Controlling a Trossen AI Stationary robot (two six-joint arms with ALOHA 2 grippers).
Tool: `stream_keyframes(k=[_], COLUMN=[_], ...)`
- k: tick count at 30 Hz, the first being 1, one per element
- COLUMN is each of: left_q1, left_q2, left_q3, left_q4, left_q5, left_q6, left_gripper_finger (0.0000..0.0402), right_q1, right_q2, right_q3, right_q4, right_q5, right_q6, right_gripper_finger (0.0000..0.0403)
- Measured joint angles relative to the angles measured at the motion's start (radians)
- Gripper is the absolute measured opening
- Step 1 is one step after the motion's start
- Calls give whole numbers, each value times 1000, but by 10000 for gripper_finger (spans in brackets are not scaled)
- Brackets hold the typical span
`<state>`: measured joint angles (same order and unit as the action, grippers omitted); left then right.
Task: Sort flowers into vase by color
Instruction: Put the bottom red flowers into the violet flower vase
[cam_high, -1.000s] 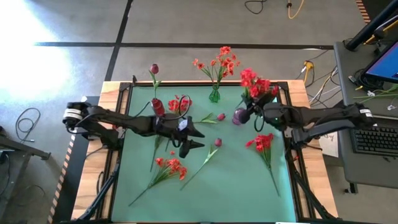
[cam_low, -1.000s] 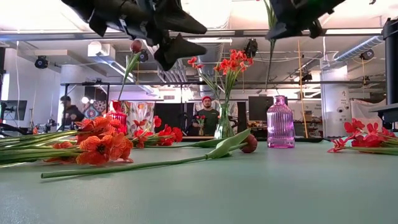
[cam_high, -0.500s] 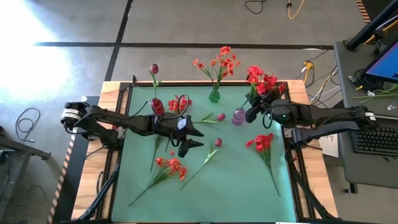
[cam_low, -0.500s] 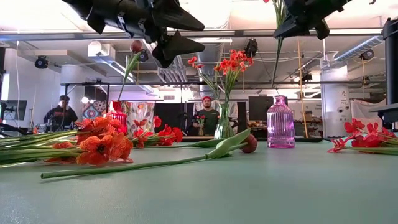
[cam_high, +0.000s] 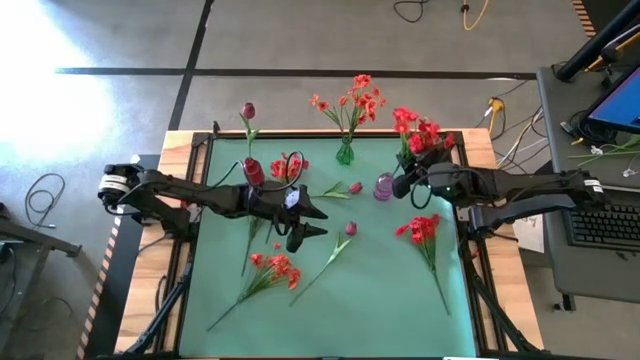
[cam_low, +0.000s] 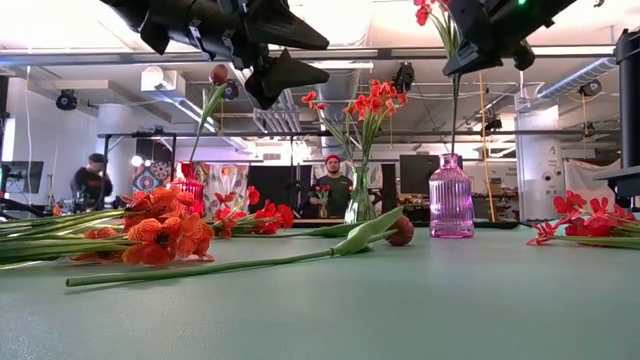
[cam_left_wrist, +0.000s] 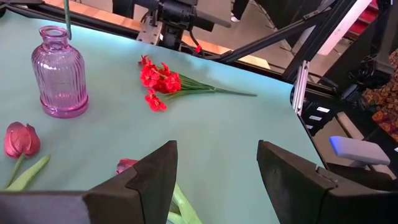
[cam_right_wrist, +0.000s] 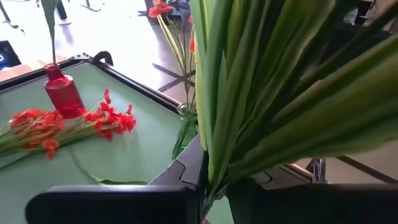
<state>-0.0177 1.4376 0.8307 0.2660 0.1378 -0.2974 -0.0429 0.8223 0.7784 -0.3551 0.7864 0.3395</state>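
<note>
Counter (cam_high: 380, 290): green mat inside a dark frame on a wooden top; its near edge is cut off in the high view.

Left arm: reaches from the left edge to mid-counter. Left claw (cam_high: 312, 222) hangs above the mat, released and empty, its two fingers spread wide in the left wrist view.

Right arm: reaches from the right edge toward the far right corner. Right claw (cam_high: 408, 181) is clenched on a bright red cluster (cam_high: 418, 132), held upright. In the right wrist view the green stalks and leaves fill the upper right of the picture. In the low view the thin stalk hangs straight above the mouth of the purple vase (cam_low: 451, 196); whether it touches the rim cannot be told.

Flowers lying on the mat:
- bright red cluster (cam_high: 422, 230), right side, stalk toward the near edge.
- orange-red spray (cam_high: 275, 268), near left.
- orange-red spray (cam_high: 290, 166), far left, partly hidden by the left arm.
- magenta bud (cam_high: 350, 229), centre, stalk running near-left.
- magenta bud (cam_high: 354, 187), just left of the purple vase.

Vases:
- red vase (cam_high: 254, 171), far left, holding one magenta bud (cam_high: 247, 110).
- clear green vase (cam_high: 345, 153), far centre, holding orange-red sprays (cam_high: 352, 100).

Background in the low view: two people, small and hard to make out.
</note>
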Motion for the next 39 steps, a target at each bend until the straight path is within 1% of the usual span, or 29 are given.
stream_keyframes(k=[9,19,29,33,39], left_q1=[0,0,0,0,0], left_q2=[0,0,0,0,0], left_q3=[0,0,0,0,0], left_q4=[-1,-1,-1,-1,-1], left_q5=[0,0,0,0,0], left_q6=[0,8,8,8,24], left_gripper_finger=[210,210,210,209,210], right_q1=[0,0,0,0,0], right_q2=[-3,-1,61,90,98], right_q3=[0,0,0,0,0], right_q4=[55,41,49,50,50], right_q5=[3,3,5,48,51], right_q6=[-13,-44,-39,-38,-35], right_gripper_finger=[38,38,38,38,38])
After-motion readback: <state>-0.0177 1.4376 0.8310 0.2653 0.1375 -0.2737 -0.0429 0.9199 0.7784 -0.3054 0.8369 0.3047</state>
